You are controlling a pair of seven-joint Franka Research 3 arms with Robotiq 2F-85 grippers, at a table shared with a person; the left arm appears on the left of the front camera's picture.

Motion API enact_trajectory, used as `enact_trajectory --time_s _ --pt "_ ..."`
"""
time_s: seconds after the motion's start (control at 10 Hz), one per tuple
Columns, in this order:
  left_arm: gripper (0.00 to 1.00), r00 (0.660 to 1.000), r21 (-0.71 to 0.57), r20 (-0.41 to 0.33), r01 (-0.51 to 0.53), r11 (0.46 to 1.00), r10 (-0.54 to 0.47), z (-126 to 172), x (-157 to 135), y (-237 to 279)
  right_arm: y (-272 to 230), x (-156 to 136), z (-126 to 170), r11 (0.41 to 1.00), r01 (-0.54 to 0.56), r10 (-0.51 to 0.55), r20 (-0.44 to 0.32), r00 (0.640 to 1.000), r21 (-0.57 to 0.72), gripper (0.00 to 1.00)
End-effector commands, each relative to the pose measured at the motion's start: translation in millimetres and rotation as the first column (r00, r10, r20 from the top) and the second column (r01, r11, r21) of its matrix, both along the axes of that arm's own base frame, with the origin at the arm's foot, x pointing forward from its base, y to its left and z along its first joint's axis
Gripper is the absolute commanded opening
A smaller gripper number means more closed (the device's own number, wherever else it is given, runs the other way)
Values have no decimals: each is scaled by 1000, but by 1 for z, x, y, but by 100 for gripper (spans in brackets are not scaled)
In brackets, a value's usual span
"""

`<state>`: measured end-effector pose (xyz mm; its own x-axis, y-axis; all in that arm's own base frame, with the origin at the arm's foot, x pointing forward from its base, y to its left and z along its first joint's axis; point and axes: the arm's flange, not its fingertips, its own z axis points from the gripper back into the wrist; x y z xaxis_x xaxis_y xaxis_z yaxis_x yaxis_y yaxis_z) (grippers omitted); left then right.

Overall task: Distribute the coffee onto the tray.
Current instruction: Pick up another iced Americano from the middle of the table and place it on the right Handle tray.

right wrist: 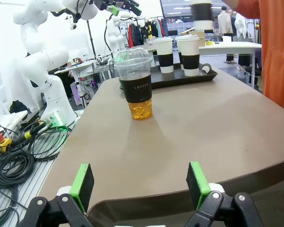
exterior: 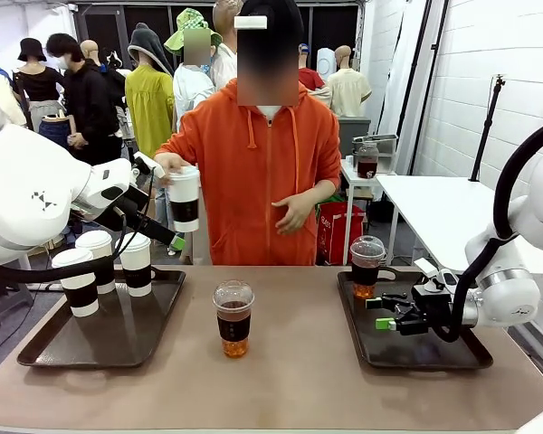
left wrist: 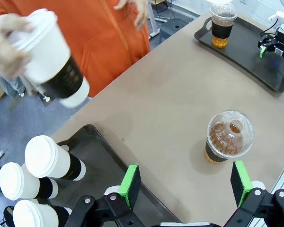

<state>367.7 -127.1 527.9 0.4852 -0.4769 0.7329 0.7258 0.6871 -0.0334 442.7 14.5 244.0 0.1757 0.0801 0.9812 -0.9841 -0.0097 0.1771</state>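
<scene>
clear dome-lidded cup (exterior: 233, 318) — likely light, thin-walled, sloshy; best gripped gently at its dark band (exterior: 233, 327); left gripper (left wrist: 185, 184) and right gripper (right wrist: 139, 184) both spread, empty

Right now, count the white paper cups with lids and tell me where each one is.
4. Three paper cups stand on the left tray. The fourth is held in the air by the person's hand. None seems hidden.
</scene>
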Motion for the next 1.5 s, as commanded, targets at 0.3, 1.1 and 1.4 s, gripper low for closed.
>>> enact_trajectory --time_s 0.3,1.1,1.4 --pt "100 1000 -6 -4 3 1000 -3 0 0 1 51 -8 3 998 60 -60 -18 998 -9 100" --pt "100 1000 -6 -4 3 1000 -3 0 0 1 165 1 -1 998 12 -10 37 999 -57 100" --pt "100 1000 -6 -4 3 1000 -3 0 0 1 182 0 0 999 3 -1 46 999 -44 100"
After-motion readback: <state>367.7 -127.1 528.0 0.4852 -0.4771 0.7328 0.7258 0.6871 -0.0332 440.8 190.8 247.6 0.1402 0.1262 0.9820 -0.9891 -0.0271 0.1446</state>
